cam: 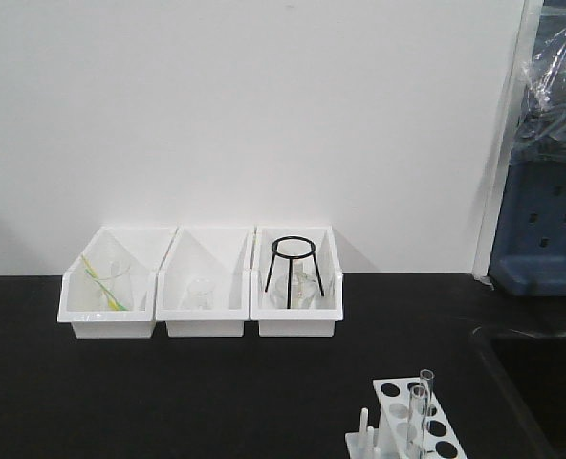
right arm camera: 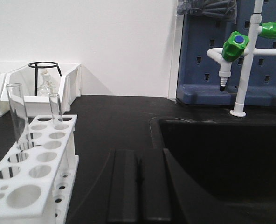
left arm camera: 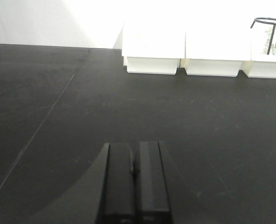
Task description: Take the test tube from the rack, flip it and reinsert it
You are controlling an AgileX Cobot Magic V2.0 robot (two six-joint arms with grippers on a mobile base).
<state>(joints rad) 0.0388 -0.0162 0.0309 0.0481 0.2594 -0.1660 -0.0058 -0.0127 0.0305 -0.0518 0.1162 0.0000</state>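
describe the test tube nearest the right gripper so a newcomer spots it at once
Find the black sink; a white rack with round holes stands beside it. Two clear tubes stand upright in it. The wanted test tube is the one closer to the right gripper; the other tube stands farther back, toward the white bins.

**Rack Stood Beside Sink, Bins Lined Wall**

Three bins sat side by side at the back of the bench, against the wall. A tripod stand stood in the rightmost bin. Nearer the front and to the right, the rack held two upright test tubes. The sink lay just right of it, a tap behind.
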